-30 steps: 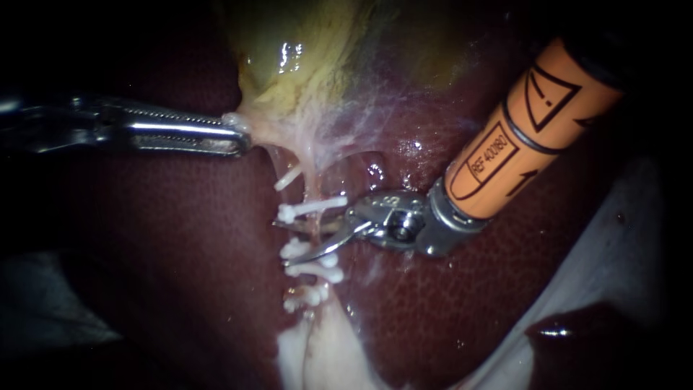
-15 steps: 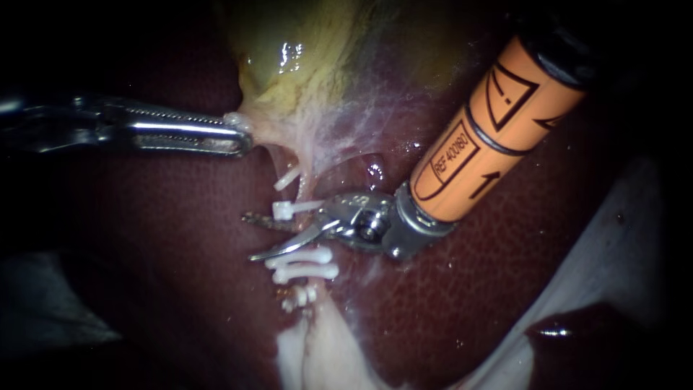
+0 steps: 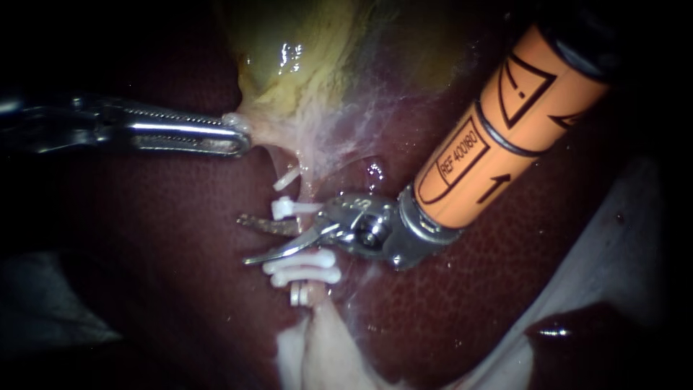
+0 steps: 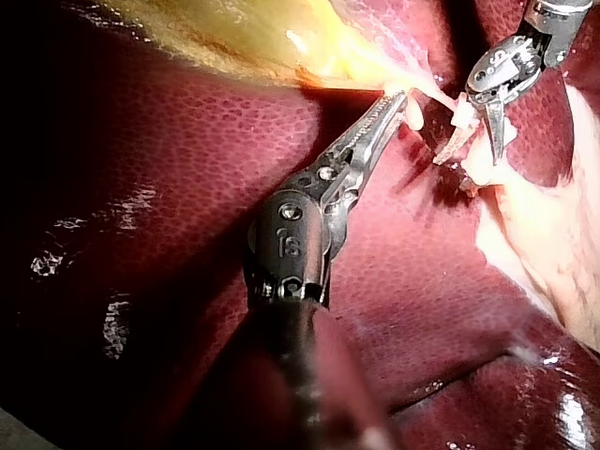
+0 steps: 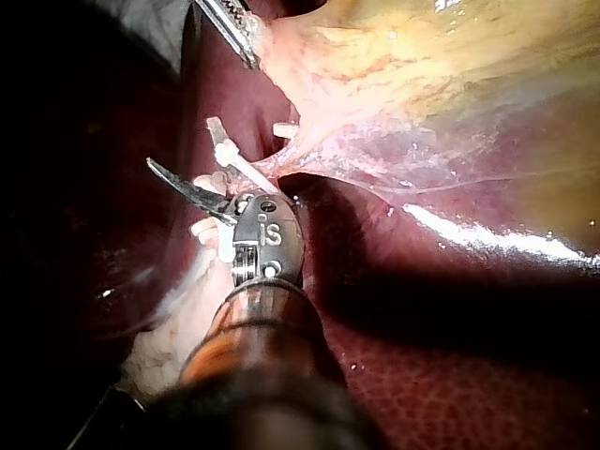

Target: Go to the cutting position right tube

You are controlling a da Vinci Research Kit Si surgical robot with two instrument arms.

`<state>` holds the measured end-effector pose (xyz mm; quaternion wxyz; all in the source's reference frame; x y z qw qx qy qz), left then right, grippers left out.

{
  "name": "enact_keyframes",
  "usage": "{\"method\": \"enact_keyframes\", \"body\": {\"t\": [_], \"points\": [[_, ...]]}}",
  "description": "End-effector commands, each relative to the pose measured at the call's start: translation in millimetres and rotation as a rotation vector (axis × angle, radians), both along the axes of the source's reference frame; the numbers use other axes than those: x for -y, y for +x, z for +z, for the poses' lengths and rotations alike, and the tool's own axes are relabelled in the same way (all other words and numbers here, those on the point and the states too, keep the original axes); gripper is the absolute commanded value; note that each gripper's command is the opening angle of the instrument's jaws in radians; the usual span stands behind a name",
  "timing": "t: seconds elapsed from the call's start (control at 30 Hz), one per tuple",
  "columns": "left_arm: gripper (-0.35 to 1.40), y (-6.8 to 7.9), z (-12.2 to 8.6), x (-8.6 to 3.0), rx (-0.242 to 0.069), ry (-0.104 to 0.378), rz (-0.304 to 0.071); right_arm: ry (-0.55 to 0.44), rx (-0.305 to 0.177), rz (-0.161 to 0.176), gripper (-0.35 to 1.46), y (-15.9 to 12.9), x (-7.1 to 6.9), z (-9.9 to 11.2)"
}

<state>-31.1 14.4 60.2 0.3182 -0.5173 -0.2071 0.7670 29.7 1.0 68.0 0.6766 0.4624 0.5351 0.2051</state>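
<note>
Although the approach looks nearly complete, no cut has been made: no divided end shows on the thin pale tube (image 3: pixel 307 193) that descends from the glistening yellow-green gallbladder (image 3: pixel 303 65) across the dark red, finely mottled liver (image 3: pixel 180 289). The right instrument (image 3: pixel 249 240), an orange-sleeved shaft ending in two curved metal blades, holds its blades well apart, one to each side of the tube. They sit in the gap between a single white plastic clip (image 3: pixel 289 209) above and a pair of white plastic clips (image 3: pixel 303 266) below (a further white clip (image 3: pixel 287 178) lies obliquely, nearer the gallbladder). The blades grip nothing, and it cannot be told whether either edge already touches the tube. By this reading, what remains is at most a small settling of the blades square across the tube, between the clips. The left instrument (image 3: pixel 234 137), a slim silver shaft with long serrated jaws, is clamped on the pale tissue at the gallbladder's neck, which stands taut. These views do not show which tube the task calls the right one.
</note>
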Motion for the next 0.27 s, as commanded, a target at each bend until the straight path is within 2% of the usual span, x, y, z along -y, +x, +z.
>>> {"method": "enact_keyframes", "body": {"t": [0.03,0.27], "points": [[-0.35,0.0,0.0,0.0,0.001,0.0,0.001,-0.002,-0.002,-0.003,1.35,0.0,0.1,0.1],[-0.35,-0.1,0.1,-0.1,0.001,0.0,0.001,-0.002,-0.002,-0.003,1.35,-0.2,-0.1,0.3]]}}
